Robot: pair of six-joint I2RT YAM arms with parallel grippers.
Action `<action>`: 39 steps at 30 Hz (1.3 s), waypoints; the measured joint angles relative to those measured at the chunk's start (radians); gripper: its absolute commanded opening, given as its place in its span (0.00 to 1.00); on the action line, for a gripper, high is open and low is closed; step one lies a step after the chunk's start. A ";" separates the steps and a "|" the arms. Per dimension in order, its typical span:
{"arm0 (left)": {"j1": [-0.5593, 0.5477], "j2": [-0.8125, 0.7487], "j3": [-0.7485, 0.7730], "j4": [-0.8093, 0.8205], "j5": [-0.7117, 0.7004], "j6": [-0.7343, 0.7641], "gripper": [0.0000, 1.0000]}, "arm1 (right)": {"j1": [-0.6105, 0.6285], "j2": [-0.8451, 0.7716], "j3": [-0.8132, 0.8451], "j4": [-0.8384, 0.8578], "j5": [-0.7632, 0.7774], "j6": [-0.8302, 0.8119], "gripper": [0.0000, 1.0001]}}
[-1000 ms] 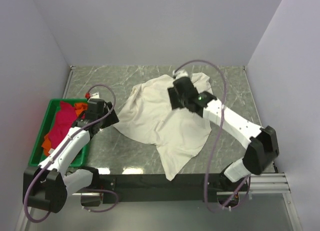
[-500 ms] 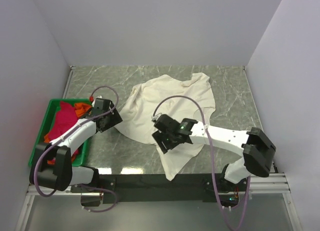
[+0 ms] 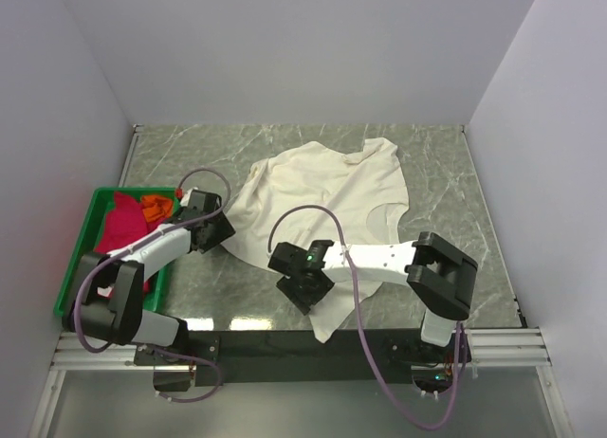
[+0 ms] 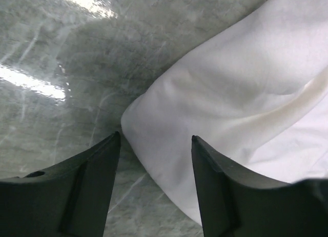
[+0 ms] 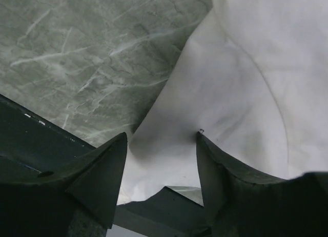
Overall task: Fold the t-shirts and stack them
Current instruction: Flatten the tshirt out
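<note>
Cream shirt (image 3: 332, 206) lies spread and rumpled mid tabletop (image 3: 446, 173), which is grey and marbled. Long axis runs left to right: neck end toward the right wall, one sleeve drooping over the near edge.

Left pincer (image 4: 154, 139) spread, low, straddling the shirt's left edge fold. Right pincer (image 5: 161, 137) spread too, over the cloth of the near sleeve; nothing pinched.

Green crate (image 3: 83, 244) at the left holds a pink shirt (image 3: 119, 231) and an orange shirt (image 3: 155, 208).

Plain pale walls (image 3: 285, 49) on three sides.
</note>
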 measured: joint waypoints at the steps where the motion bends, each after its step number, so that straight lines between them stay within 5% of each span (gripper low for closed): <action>1: -0.007 0.010 -0.002 0.006 -0.001 -0.004 0.59 | 0.002 0.006 0.001 -0.003 0.001 0.000 0.55; 3: -0.020 0.025 -0.003 0.015 -0.004 -0.014 0.54 | 0.003 0.014 0.001 -0.006 0.002 -0.004 0.47; 5: -0.037 0.040 -0.003 0.022 -0.016 -0.024 0.44 | 0.004 0.018 0.001 -0.009 0.005 -0.007 0.29; 6: -0.044 0.044 -0.003 0.027 -0.023 -0.027 0.39 | 0.004 0.018 0.001 -0.010 0.009 -0.006 0.11; 8: -0.053 0.051 -0.003 0.035 -0.033 -0.033 0.21 | 0.004 0.018 0.001 -0.010 0.023 -0.008 0.00; 10: -0.058 0.059 -0.003 0.035 -0.046 -0.041 0.02 | 0.003 0.016 -0.001 -0.014 0.048 0.000 0.00; 11: -0.060 0.060 -0.003 0.035 -0.054 -0.045 0.01 | 0.000 0.013 -0.003 -0.016 0.058 0.001 0.00; 18: -0.061 0.021 0.130 -0.125 -0.143 -0.011 0.01 | -0.152 -0.163 -0.019 -0.140 0.242 0.005 0.00; 25: -0.147 -0.158 0.408 -0.254 -0.243 0.011 0.01 | -0.368 -0.491 0.180 -0.229 0.349 -0.010 0.00; 35: -0.311 -0.210 0.255 -0.409 -0.318 -0.050 0.01 | -0.364 -0.585 0.039 -0.292 0.177 -0.026 0.00; 39: -0.333 -0.198 0.146 -0.402 -0.277 -0.088 0.09 | -0.363 -0.579 -0.007 -0.307 0.099 -0.027 0.02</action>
